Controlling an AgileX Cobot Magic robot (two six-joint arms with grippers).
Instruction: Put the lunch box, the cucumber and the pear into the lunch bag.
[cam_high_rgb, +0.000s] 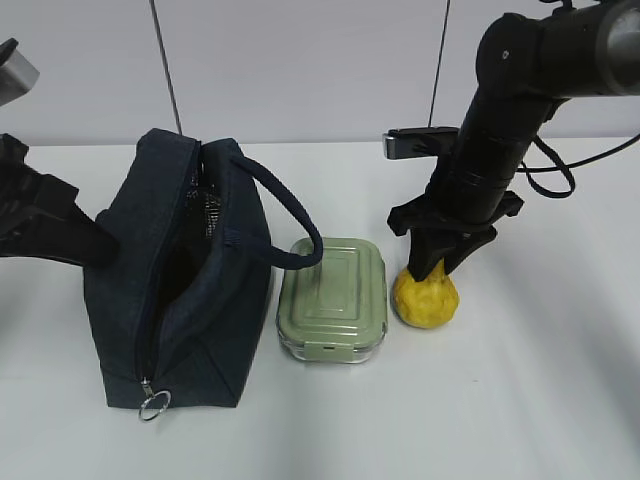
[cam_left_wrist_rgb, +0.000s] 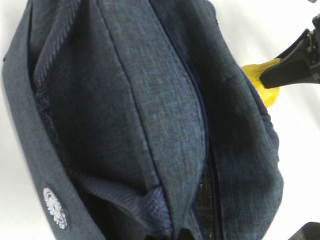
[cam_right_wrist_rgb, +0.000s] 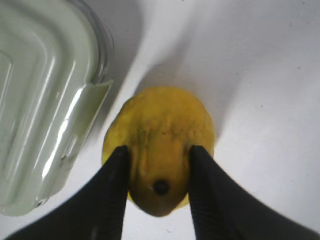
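Right wrist view: jaws pinch pear (cam_right_wrist_rgb: 159, 135) beside lunch box (cam_right_wrist_rgb: 45, 100).

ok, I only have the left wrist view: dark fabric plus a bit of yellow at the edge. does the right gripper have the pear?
Observer: Right wrist view shows the right gripper closed on the neck of the small lumpy yellow pear, one finger on each side of it.
Operator: lifted?
Observer: Doesn't look like it. In the exterior view the pear looks to be resting on the white table.
Operator: anything between it and the bag?
Observer: Yes, the rectangular glass lunch box with the sage-green lid sits between them, lid on.
Operator: bag open?
Observer: The dark navy fabric lunch bag is unzipped, and its mouth gapes upward.
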